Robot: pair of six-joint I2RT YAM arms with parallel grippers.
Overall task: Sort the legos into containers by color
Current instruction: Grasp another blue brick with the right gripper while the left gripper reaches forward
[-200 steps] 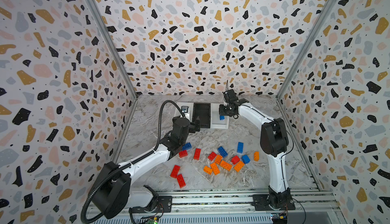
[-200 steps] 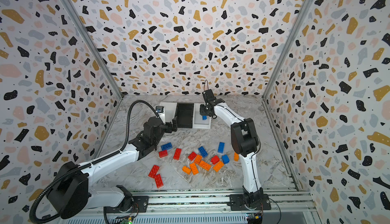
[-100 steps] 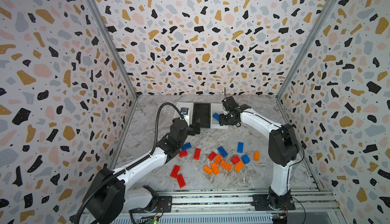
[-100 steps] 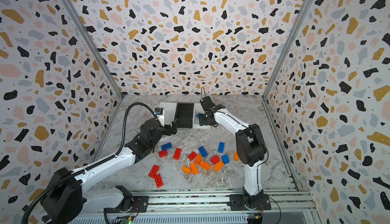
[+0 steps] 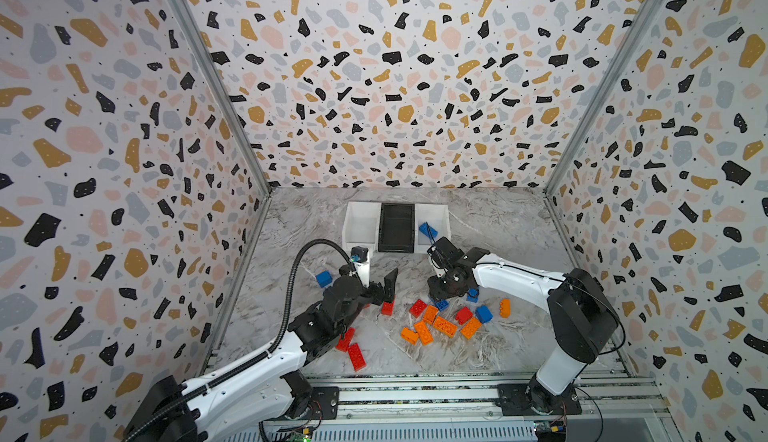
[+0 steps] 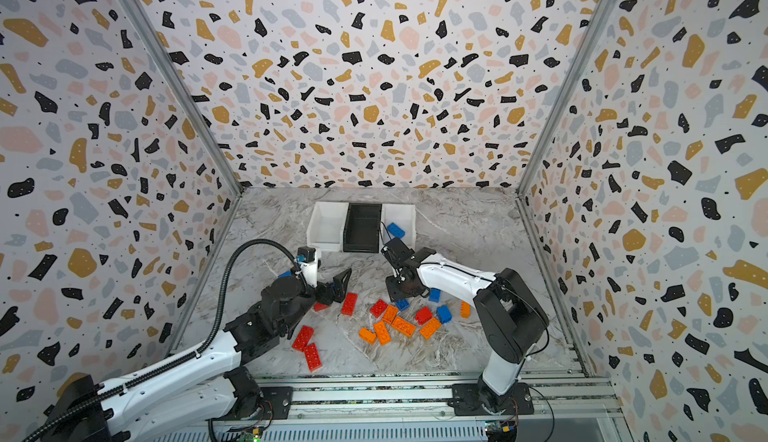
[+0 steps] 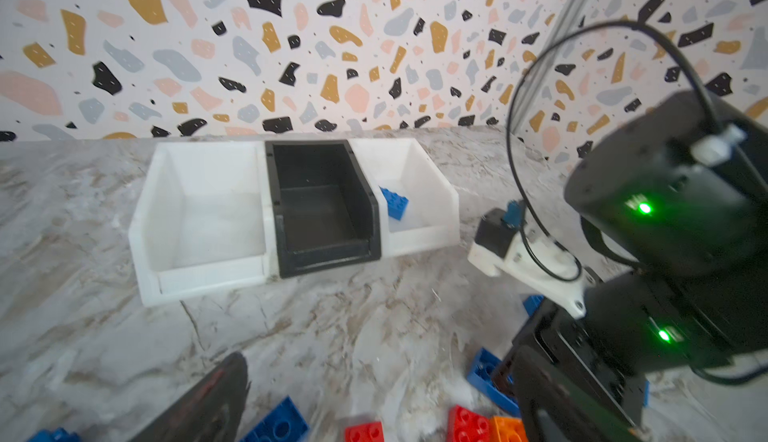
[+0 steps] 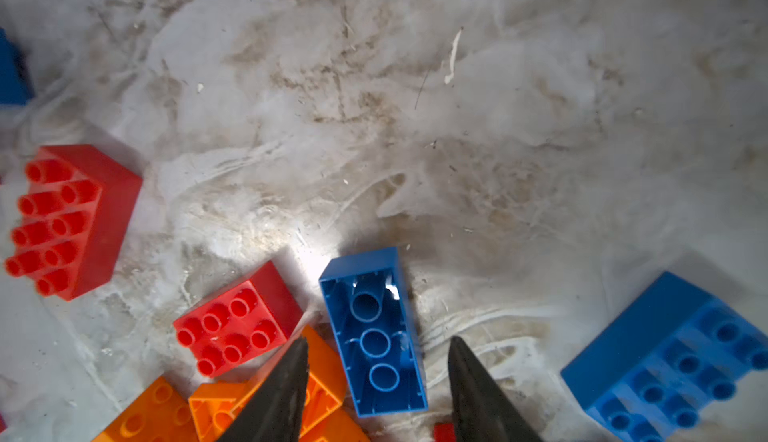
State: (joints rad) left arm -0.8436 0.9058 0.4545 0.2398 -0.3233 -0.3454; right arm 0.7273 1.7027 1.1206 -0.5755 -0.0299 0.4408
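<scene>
Three containers stand in a row at the back: a white bin (image 5: 360,227), a black bin (image 5: 397,227) and a white bin (image 5: 436,213) holding one blue lego (image 5: 427,230). Red, orange and blue legos (image 5: 444,326) lie scattered on the marble floor in front. My right gripper (image 8: 379,346) hangs open, pointing down over the pile, its fingers either side of an upside-down blue lego (image 8: 374,327) without gripping it. My left gripper (image 5: 380,292) is wide open and empty, low over a red lego (image 5: 387,307) left of the pile.
A lone blue lego (image 5: 323,278) lies left of my left arm. Two red legos (image 5: 351,348) rest near the front rail. Speckled walls close off three sides. The right arm (image 7: 665,219) fills one side of the left wrist view.
My right gripper left the blue lego in the right white bin, opened, and swung back down to the pile. My left arm drew back from near the bins toward the front.
</scene>
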